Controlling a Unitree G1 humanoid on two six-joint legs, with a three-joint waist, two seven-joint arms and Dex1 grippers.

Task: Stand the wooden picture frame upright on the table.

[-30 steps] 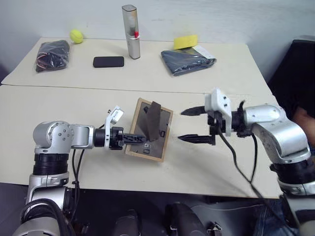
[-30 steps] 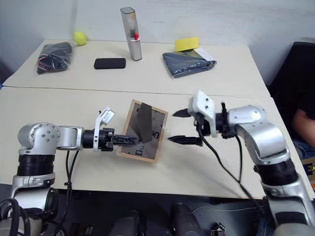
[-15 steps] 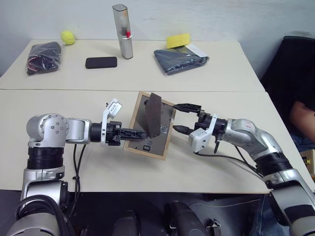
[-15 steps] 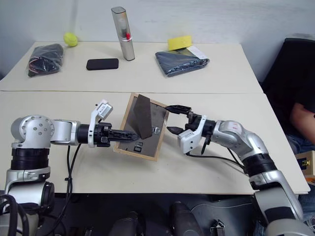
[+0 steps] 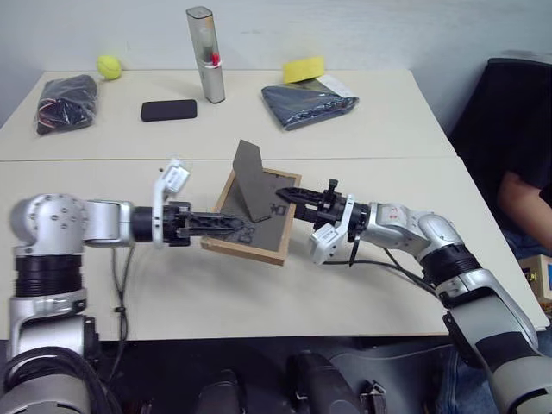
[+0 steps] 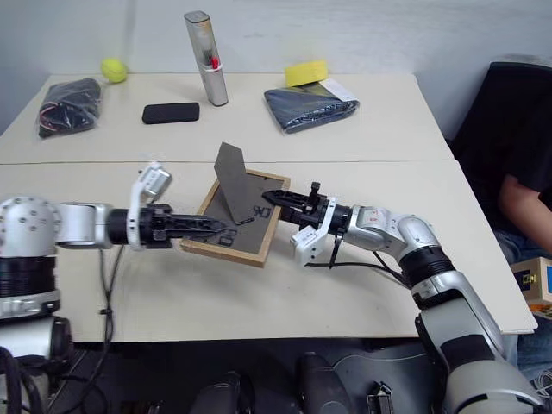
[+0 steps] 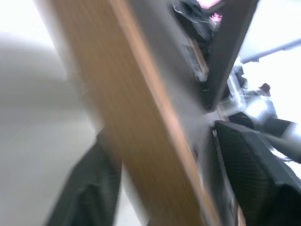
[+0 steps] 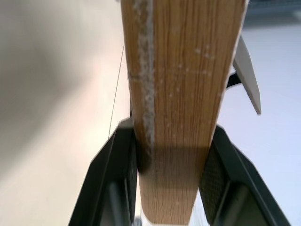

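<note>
On the far left of the back table (image 5: 379,112) lies a dark bag (image 5: 62,99), with a yellow ball (image 5: 109,66) just behind it. Next along are a black phone (image 5: 168,109), a tall grey container (image 5: 205,55) standing upright, and a folded dark cloth (image 5: 309,96) with a yellow sponge (image 5: 304,70) at its far edge.

On the near table, the left gripper (image 5: 231,223) reaches in from the left, pointing toward the wooden picture frame (image 5: 244,251). Its wrist view shows its two fingers (image 7: 249,165) spread on either side of the frame's wooden edge; they seem to stand apart from the wood rather than pinch it, though that view is blurred.

The frame is held in the air above the middle of the near table, dark back panel (image 5: 269,224) facing up, tilted with its right side raised. Its fold-out stand (image 5: 249,178) sticks up from the back panel.

The right gripper (image 5: 289,197) comes in from the right, pointing left, and meets the frame's right edge. In its wrist view the two fingers (image 8: 115,179) press against both faces of the wooden border, so its jaws are clamped narrowly on the frame.

At the far right edge, a person's arm (image 5: 526,203) shows beside a dark chair (image 5: 504,112).
</note>
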